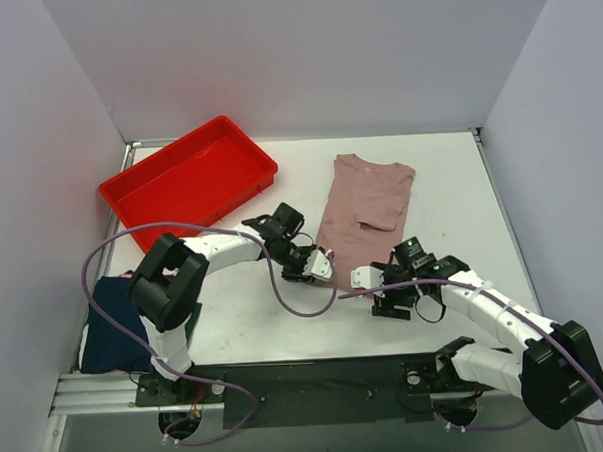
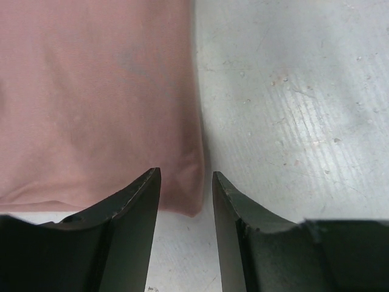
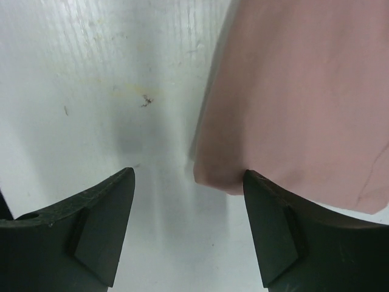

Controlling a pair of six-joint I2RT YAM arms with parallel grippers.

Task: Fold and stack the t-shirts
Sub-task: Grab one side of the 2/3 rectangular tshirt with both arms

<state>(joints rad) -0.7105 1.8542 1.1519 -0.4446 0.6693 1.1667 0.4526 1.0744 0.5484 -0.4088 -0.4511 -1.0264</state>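
The left hand [image 2: 185, 173] is standing released, its fingers parted with nothing between them, just at a near corner of the dusty-pink t-shirt [image 1: 365, 198]. The right hand [image 3: 188, 173] is likewise gaping wide and gripping nothing, one finger sitting just beside another near corner of the same shirt. The pink shirt is lying folded lengthwise on the tabletop [image 1: 451, 209], right of centre. The navy t-shirt [image 1: 111, 329] is resting at the tabletop's near left edge, seemingly folded, partly hidden by the left arm. A red tray [image 1: 189, 181] is sitting at the far left.
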